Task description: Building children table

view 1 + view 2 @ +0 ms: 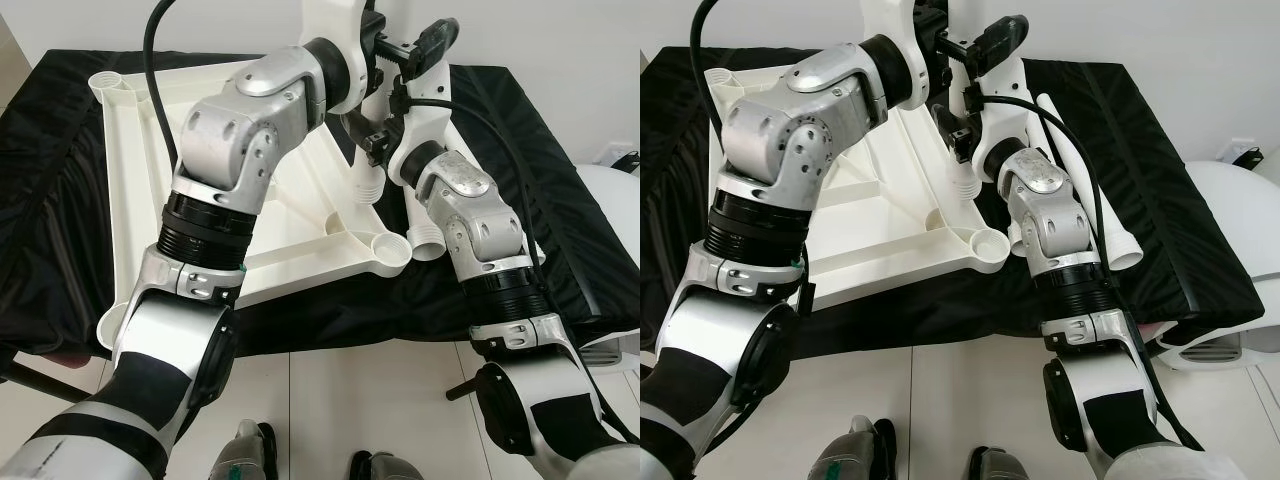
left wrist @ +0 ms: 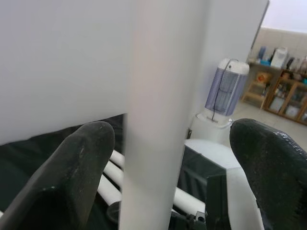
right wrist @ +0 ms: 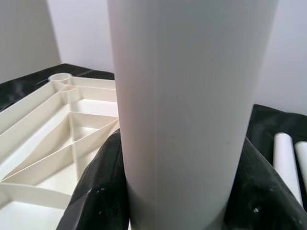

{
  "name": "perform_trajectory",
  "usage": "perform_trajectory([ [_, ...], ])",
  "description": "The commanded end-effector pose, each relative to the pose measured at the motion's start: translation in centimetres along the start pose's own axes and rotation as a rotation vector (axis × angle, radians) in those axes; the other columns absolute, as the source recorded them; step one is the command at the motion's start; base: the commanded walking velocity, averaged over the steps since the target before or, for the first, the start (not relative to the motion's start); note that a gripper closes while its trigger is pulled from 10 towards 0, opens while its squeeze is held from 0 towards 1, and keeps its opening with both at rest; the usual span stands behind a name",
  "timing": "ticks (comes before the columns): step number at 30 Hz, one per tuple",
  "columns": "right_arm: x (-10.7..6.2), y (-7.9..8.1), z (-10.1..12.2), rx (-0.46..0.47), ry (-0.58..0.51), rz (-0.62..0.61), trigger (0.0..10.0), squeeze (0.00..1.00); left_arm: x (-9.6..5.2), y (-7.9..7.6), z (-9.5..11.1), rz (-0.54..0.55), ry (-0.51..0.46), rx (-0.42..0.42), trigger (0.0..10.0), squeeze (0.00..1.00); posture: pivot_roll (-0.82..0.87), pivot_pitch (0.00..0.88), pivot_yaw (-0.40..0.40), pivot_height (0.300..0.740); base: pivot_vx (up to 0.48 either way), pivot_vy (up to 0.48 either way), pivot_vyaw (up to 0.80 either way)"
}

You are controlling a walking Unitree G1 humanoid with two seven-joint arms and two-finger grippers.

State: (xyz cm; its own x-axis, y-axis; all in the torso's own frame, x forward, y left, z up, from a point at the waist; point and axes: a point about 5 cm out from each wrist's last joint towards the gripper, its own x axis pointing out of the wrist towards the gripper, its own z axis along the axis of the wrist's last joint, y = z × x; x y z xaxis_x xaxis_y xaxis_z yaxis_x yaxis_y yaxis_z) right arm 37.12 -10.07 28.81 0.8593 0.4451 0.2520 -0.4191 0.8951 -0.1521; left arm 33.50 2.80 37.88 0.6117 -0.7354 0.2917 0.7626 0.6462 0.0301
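Observation:
A white plastic tabletop [image 1: 130, 180] lies upside down on a black-covered platform [image 1: 60, 200], its ribs and round corner sockets [image 1: 390, 250] facing up. A white table leg [image 3: 192, 96] stands upright over the tabletop's far right part, threaded end [image 1: 370, 186] down. My right gripper [image 1: 375, 140] is shut on the leg just above the threads. My left gripper [image 1: 445, 40] reaches across higher up. Its fingers [image 2: 72, 167] straddle the leg [image 2: 158, 115] with a gap, so it is open. Whether the threads touch the tabletop is hidden.
Spare white legs [image 1: 1080, 160] lie on the black cover to the right of the tabletop. A white appliance [image 1: 1230, 260] stands on the floor at the right. The platform's near edge [image 1: 350, 330] is close to my feet [image 1: 250, 450]. A white wall is behind.

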Motion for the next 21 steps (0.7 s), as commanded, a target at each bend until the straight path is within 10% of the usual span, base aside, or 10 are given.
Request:
perform_trajectory([
  [1,-0.3,-0.5,-0.6,0.017,0.015,-0.029,10.0,0.0,-0.2,-0.7,0.8,-0.095,-0.023,-0.025,10.0,1.0,0.02,0.131,-0.025,0.74,0.0,0.0,0.0],
  [2,-0.4,-0.8,-0.7,0.027,0.013,-0.052,10.0,0.0,-0.6,-0.5,1.1,-0.103,-0.035,-0.06,10.0,0.66,0.02,0.127,-0.026,0.74,0.0,0.0,0.0],
  [3,-0.4,-1.2,-0.8,0.032,0.01,-0.077,10.0,0.0,-1.0,-0.3,1.3,-0.106,-0.045,-0.093,10.0,0.0,0.02,0.125,-0.027,0.74,0.0,0.0,0.0],
  [13,-1.5,-3.3,-1.3,0.052,-0.014,-0.193,10.0,0.0,-2.8,1.8,0.1,0.007,-0.087,-0.242,10.0,0.0,0.02,0.115,-0.026,0.74,0.0,0.0,0.0],
  [21,-3.7,-5.2,-1.6,0.064,-0.048,-0.304,10.0,0.0,-6.0,4.6,-4.8,0.201,0.018,-0.267,10.0,0.0,0.01,0.121,-0.02,0.74,0.0,0.0,0.0],
])
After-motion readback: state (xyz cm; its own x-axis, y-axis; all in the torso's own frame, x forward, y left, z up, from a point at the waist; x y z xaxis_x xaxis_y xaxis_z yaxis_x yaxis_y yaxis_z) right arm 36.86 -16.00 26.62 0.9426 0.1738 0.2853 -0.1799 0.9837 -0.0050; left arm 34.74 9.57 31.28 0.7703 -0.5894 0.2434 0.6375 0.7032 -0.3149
